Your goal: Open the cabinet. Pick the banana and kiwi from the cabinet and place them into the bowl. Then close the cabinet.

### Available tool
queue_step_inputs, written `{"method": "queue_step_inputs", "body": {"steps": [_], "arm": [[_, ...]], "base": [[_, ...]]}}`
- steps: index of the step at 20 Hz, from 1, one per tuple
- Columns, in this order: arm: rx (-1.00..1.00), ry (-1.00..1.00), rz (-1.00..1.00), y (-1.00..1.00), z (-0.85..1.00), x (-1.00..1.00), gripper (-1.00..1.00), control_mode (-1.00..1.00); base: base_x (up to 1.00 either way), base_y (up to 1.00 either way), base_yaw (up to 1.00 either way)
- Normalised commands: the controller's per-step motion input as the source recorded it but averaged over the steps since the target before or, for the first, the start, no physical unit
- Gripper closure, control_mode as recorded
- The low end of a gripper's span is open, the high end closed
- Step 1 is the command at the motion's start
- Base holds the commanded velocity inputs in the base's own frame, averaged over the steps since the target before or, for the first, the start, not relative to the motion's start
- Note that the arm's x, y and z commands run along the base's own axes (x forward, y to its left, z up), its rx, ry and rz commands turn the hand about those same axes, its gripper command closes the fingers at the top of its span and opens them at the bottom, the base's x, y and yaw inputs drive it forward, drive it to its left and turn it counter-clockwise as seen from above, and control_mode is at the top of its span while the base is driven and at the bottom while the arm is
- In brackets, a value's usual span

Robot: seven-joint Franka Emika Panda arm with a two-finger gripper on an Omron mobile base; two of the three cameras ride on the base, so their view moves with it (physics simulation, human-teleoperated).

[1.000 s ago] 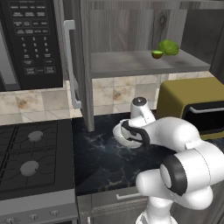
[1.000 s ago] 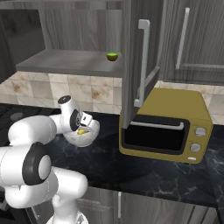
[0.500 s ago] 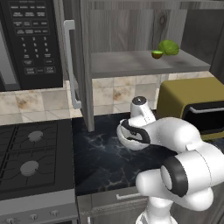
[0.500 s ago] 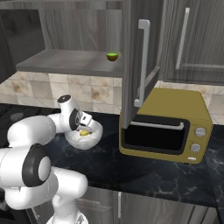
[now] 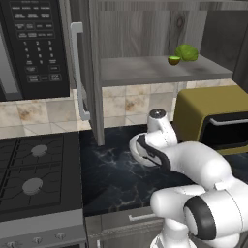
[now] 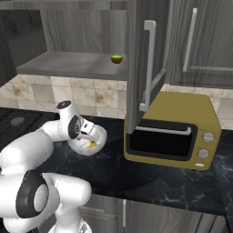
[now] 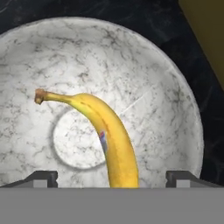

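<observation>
The pincer (image 7: pixel 112 177) had just spread apart, letting the banana (image 7: pixel 105 138) drop into the bowl (image 7: pixel 175 100), stem toward nine o'clock. One fruit was delivered; the kiwi (image 5: pixel 173 60) still sat on the open cabinet's shelf (image 5: pixel 145 72).

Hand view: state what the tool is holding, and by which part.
Nothing is held. The tool is open above the bowl, its fingertips wide apart; the banana lies loose in the bowl.

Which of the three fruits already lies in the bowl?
The yellow banana, lying in the white bowl. The kiwi and the larger green fruit sit on the cabinet shelf.
</observation>
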Motion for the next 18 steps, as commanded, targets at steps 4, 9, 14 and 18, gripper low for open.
{"method": "queue_step_inputs", "body": {"steps": [4,9,14,18], "arm": [[0.03,0.00,0.00,-0.18,0.23,-0.47,-1.00,-1.00],[0.07,0.00,0.00,-0.16,0.50,-0.32,-1.00,-1.00],[0.04,0.00,0.00,0.00,0.48,-0.24,-1.00,-1.00],[0.02,0.00,0.00,0.00,0.44,-0.28,-1.00,-1.00]], "base": [[0.00,0.00,0.00],[0.00,0.00,0.00],[0.00,0.00,0.00],[0.00,0.00,0.00]]}}
